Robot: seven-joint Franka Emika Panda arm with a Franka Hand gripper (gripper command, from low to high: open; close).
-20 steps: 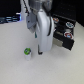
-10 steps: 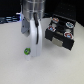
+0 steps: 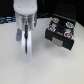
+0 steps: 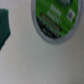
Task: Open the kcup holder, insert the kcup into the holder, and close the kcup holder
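Logging items, we noted: gripper [image 3: 25, 46] over table [image 3: 50, 65], finger state unclear; kcup [image 4: 56, 19] below; holder [image 3: 61, 31] open w/ pods.

The kcup's [image 4: 56, 19] green printed top fills much of the blurred view.

A black, boxy kcup holder [image 3: 61, 33] sits on a white table [image 3: 50, 67] at the exterior view's right, its tray pulled out toward the camera with several white-topped pods [image 3: 64, 34] standing upright in round slots. In the wrist view, the kcup [image 4: 55, 19] appears as a round green foil lid with a pale rim, lid facing up, resting on the table. In the exterior view it is hidden from sight, so how far it lies from the holder cannot be told.
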